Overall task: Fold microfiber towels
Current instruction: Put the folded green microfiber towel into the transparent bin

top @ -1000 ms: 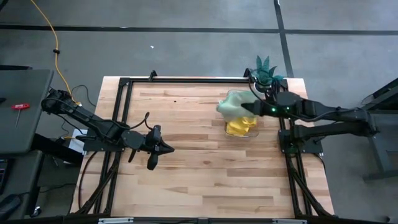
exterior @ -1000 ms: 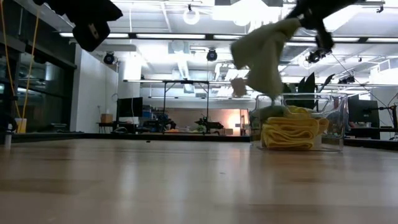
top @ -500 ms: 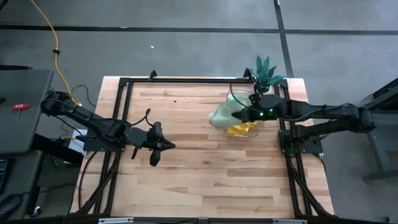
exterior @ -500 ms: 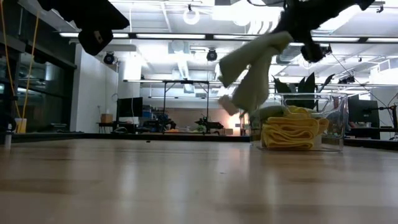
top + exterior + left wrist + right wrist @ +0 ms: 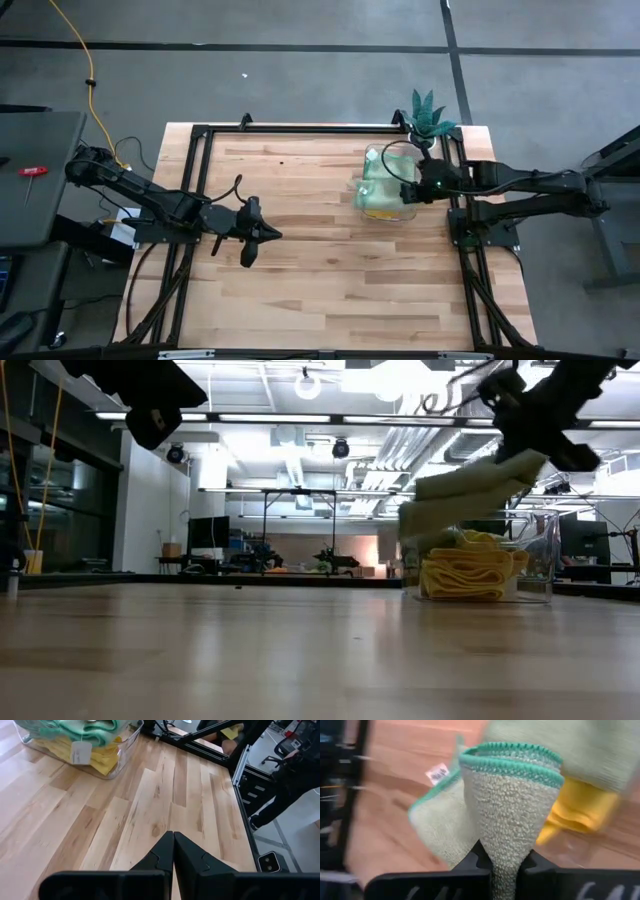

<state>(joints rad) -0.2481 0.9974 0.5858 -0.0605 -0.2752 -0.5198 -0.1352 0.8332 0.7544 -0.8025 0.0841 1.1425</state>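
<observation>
Right gripper (image 5: 504,862) pinches a sage green towel (image 5: 512,805) above the clear bin (image 5: 385,195) of yellow towels (image 5: 465,575) at the table's far right. Left gripper (image 5: 173,851), closed and empty, hovers left.

No readable text anywhere; white tag (image 5: 80,753) on the towels (image 5: 75,735) and tag (image 5: 437,773) are illegible.

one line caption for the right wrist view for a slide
Right hand shut on a pale sage green microfiber towel, above yellow towels.
</observation>
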